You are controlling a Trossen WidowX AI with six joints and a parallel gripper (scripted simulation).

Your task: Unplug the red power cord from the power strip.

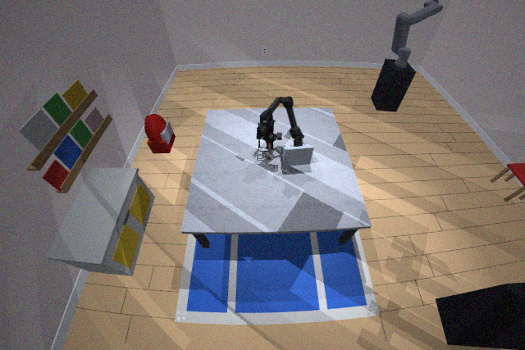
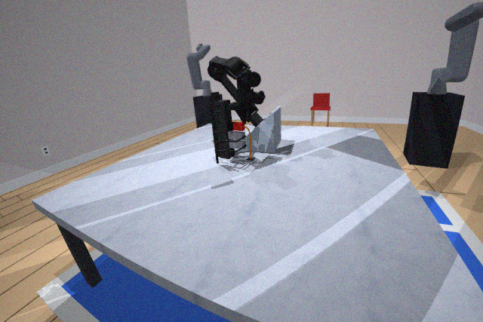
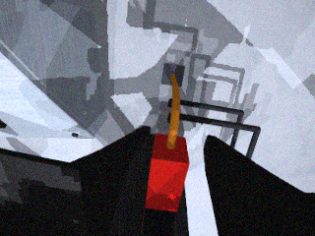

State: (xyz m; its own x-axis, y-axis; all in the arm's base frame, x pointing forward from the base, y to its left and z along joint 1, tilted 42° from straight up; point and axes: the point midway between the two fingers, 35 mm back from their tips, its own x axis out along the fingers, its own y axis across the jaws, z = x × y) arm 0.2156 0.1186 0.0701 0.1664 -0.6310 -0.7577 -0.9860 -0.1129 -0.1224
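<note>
The red plug [image 2: 238, 126] [image 3: 168, 182] is at the side of the upright black power strip [image 2: 221, 127]. Whether its prongs are in a socket is hidden. Its orange-looking cord [image 2: 250, 142] [image 3: 175, 110] arches down to a small dark square [image 3: 173, 74] on the table. My gripper [image 2: 245, 121] [image 3: 177, 138] is partly open and points down at the plug. In the wrist view the plug shows between the fingers, close to the left one, with a pale gap to the right one. Contact cannot be told.
A light grey panel [image 1: 298, 155] [image 2: 272, 131] stands upright beside the cord and the arm's base. Thin black wire frames [image 2: 235, 140] [image 3: 212, 120] stick out from the strip's side, below the plug. All this stands on the marble-look table [image 1: 237, 206] [image 2: 195, 209].
</note>
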